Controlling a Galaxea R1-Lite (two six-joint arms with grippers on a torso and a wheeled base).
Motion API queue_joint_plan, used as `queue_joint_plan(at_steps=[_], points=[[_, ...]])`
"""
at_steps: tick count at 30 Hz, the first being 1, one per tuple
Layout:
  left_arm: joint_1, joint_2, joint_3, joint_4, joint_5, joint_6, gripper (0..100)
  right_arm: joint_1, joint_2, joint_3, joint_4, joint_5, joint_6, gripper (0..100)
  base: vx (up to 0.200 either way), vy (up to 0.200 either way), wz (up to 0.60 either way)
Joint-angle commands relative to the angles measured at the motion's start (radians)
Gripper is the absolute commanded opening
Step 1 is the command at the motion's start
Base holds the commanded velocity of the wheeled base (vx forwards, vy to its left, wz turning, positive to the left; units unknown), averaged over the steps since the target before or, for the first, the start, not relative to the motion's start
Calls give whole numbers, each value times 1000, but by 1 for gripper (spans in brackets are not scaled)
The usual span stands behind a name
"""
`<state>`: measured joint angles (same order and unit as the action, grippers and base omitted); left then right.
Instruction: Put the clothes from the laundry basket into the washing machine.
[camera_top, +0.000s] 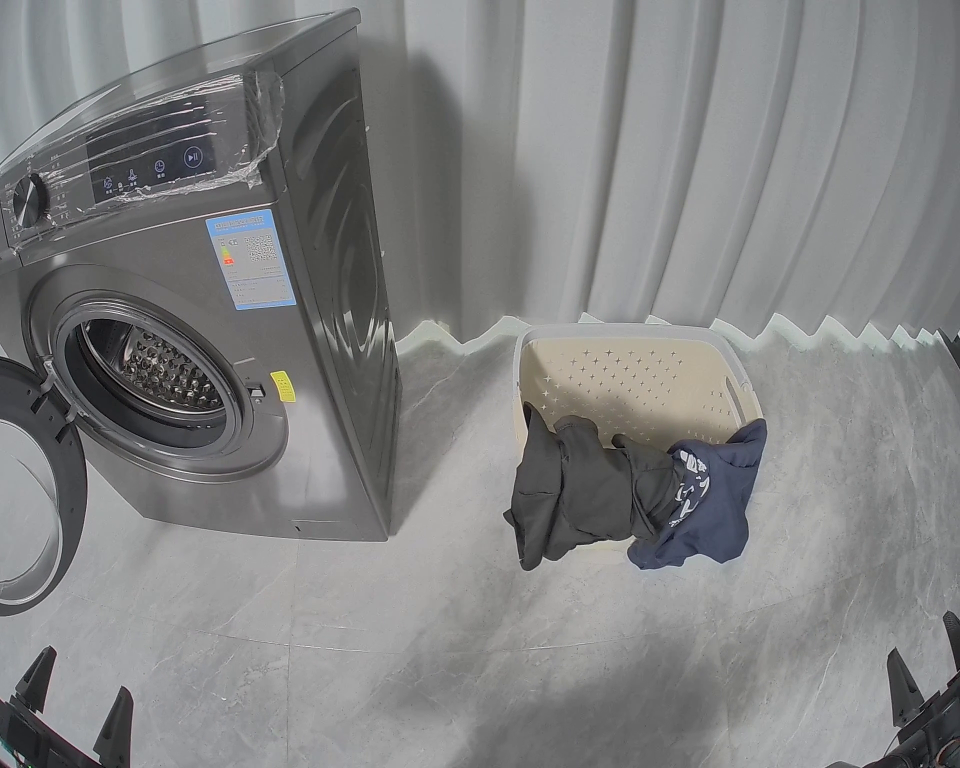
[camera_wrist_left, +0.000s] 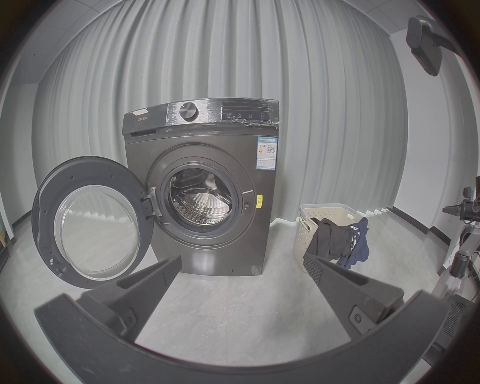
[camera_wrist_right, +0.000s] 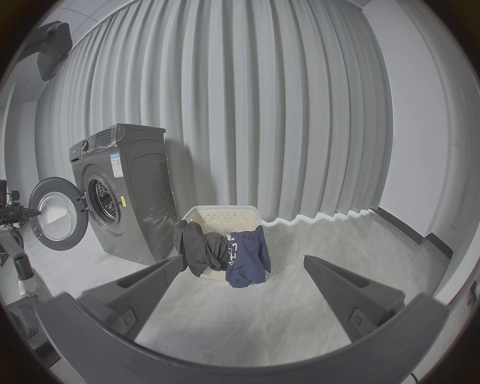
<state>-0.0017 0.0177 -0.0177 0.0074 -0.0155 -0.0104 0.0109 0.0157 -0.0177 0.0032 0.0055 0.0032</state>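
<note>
Nothing loaded: black and navy clothes (camera_top: 610, 490) draped over beige plastic laundry basket (camera_top: 640, 338), well ahead of spread left hand (camera_top: 80, 690), right hand (camera_top: 922, 650); grey washing machine (camera_top: 320, 300) seen empty.

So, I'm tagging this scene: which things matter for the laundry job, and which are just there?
Job: basket, black garment, navy garment, washer, open door.
Just there: curtain, floor.

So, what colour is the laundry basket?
The basket is cream, best seen in the head view.

Grey washing machine (camera_top: 200, 300), cream star-perforated laundry basket (camera_top: 640, 375), black garment (camera_top: 580, 490), navy garment (camera_top: 710, 505)
</note>
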Motion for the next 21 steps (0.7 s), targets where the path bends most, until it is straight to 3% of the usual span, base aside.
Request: queue_joint_plan(at_steps=[1, 13, 21], points=[[0, -18, 16, 0, 0, 0, 100, 0, -11, 16, 0, 1, 0, 100, 0, 0, 0], [0, -18, 16, 0, 0, 0, 100, 0, -11, 16, 0, 1, -2, 100, 0, 0, 0], [0, -18, 16, 0, 0, 0, 100, 0, -11, 16, 0, 1, 0, 100, 0, -200, 0]])
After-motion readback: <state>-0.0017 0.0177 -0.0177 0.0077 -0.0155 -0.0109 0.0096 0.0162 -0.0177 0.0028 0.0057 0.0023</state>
